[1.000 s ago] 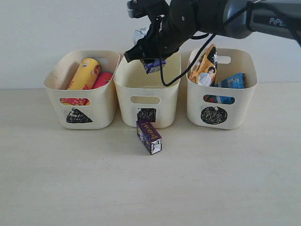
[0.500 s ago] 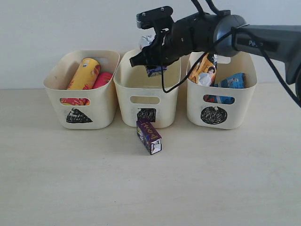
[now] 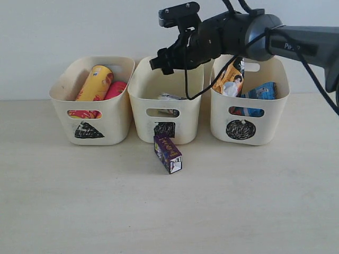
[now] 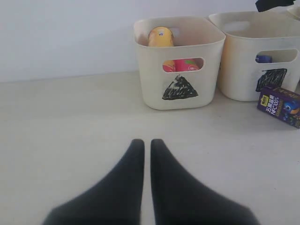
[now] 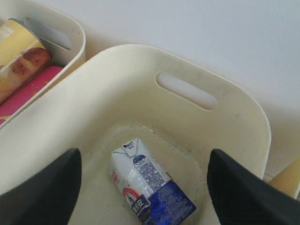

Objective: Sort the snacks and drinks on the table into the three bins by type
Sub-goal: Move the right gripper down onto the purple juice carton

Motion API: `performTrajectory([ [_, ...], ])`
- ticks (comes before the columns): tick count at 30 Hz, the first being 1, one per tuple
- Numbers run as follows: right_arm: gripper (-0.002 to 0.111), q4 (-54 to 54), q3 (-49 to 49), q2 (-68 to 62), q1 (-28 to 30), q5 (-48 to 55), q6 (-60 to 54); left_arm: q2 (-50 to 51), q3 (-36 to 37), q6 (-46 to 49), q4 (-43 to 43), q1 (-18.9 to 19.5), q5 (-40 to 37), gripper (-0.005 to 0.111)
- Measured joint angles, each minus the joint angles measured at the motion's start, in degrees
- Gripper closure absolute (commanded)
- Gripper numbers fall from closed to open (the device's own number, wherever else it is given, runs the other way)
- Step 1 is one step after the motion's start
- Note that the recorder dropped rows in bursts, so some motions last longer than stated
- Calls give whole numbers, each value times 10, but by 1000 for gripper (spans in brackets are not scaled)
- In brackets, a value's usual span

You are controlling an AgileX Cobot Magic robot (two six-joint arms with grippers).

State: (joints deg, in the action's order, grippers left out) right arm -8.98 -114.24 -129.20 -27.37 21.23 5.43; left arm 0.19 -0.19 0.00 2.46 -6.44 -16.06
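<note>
The right gripper point(image 3: 165, 61) hangs wide and empty above the square-marked bin point(image 3: 143, 106), where the blue and white carton point(image 5: 150, 187) lies flat, so drinks seem to belong here, while the dark purple carton point(image 3: 168, 153) lies just before it

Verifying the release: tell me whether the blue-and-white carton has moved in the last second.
Yes. The blue-and-white carton fell from above the middle bin's rim down onto its floor.

right arm point(image 3: 304, 45): dark grey tube link, white lettering starting "pip", rest cut off
wrist point(image 3: 222, 33): black rounded housing, small black block on top
cable point(image 3: 186, 87): thin, black, hanging loop
left fingers point(image 4: 126, 187): matte black, tapered, rounded tips
right fingers point(image 5: 243, 192): black wedges, blurred
</note>
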Motion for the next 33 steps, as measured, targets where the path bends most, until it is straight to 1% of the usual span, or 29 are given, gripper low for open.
performTrajectory([
  [4,41,0,0,4,0,46,3,0,0,0,0,0,0,103],
  [8,41,-1,0,21,0,116,2,0,0,0,0,0,0,103],
  [13,41,6,0,53,0,197,-36,0,0,0,0,0,0,103],
  [17,41,53,0,86,-4,262,-92,0,0,0,0,0,0,103],
  [20,41,82,0,101,-11,324,-111,0,0,0,0,0,0,103],
  [23,47,112,3,104,-12,378,-121,0,0,0,0,0,0,103],
  [24,51,125,11,105,-12,390,-125,0,0,0,0,0,0,103],
  [26,55,148,31,105,-12,404,-129,0,0,0,0,0,0,103],
  [29,55,183,70,109,-14,408,-141,0,0,0,0,0,0,103],
  [33,55,196,112,111,-29,405,-148,0,0,0,0,0,0,103],
])
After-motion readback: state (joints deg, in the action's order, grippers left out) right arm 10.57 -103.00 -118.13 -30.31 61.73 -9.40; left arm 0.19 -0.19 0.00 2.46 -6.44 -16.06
